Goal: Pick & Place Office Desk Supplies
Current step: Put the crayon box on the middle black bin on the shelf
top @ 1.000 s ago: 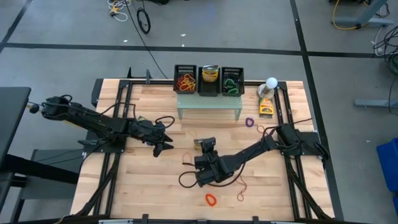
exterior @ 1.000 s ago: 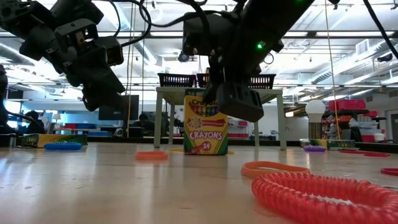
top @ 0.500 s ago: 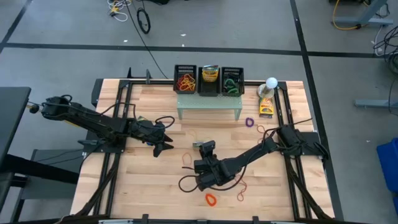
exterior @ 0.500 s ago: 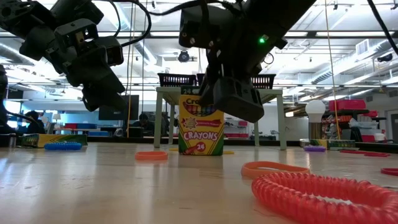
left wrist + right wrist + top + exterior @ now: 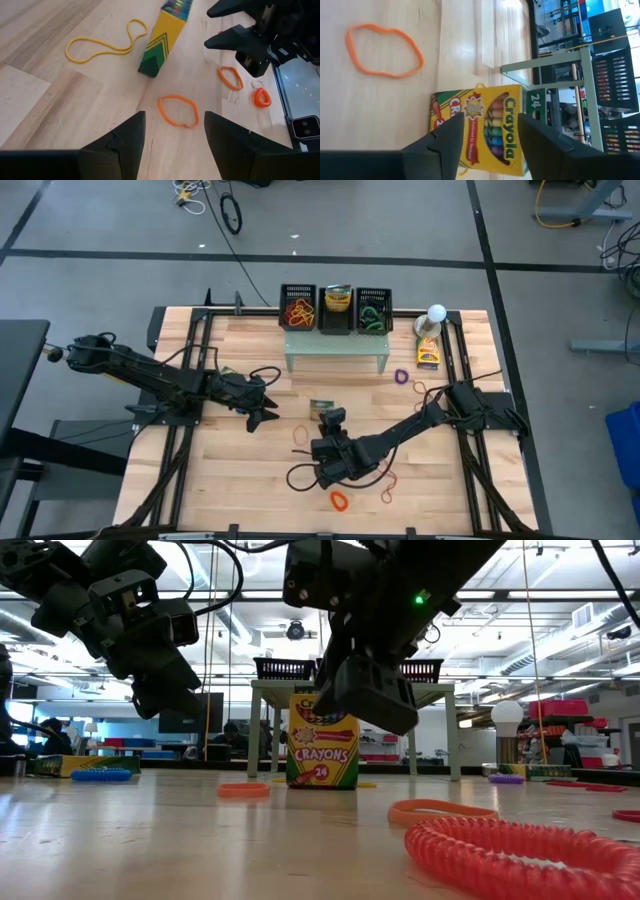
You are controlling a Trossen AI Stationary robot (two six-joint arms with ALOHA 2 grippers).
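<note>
Cardboard makes the crayon box [image 5: 323,744] light and stiff, though its walls would dent under a hard pinch; its narrow side faces look the safest hold. It stands upright on the desk [image 5: 250,480], near the middle. The right gripper [image 5: 372,692] hangs just in front, fingers spread and empty. The left gripper [image 5: 262,412] waits open, off to the side.

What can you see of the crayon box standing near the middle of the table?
The crayon box is a yellow-and-green printed cardboard carton reading "Crayola Crayons 24", with a picture of coloured crayons on its face. It stands upright and closed on the wooden table, in front of the pale green stand. The right gripper sits just beside it, fingers open and not gripping it. A yellow rubber band lies nearby.
</note>
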